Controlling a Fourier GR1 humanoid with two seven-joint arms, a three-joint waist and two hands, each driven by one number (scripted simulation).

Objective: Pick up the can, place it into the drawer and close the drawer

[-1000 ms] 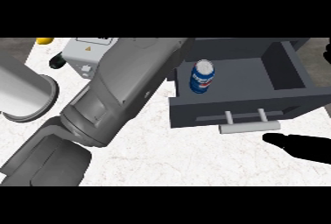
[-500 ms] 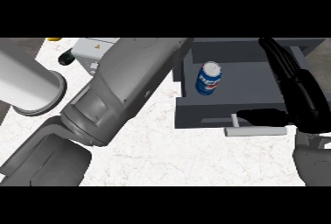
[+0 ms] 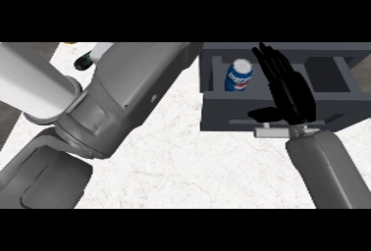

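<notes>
**Can in the drawer, right hand over its front**

Head view: the can (image 3: 240,74) stands upright inside the open dark drawer (image 3: 217,105), near its left wall. The right hand (image 3: 288,93) stretches flat over the drawer front, fingers straight and released, thumb by the pale handle (image 3: 270,132). The left hand is out of sight; only its big grey forearm (image 3: 119,98) crosses the white counter (image 3: 196,171).

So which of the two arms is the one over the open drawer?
The right arm: its black right hand lies stretched, fingers straight, over the drawer beside the can. The left arm stays over the counter.
</notes>
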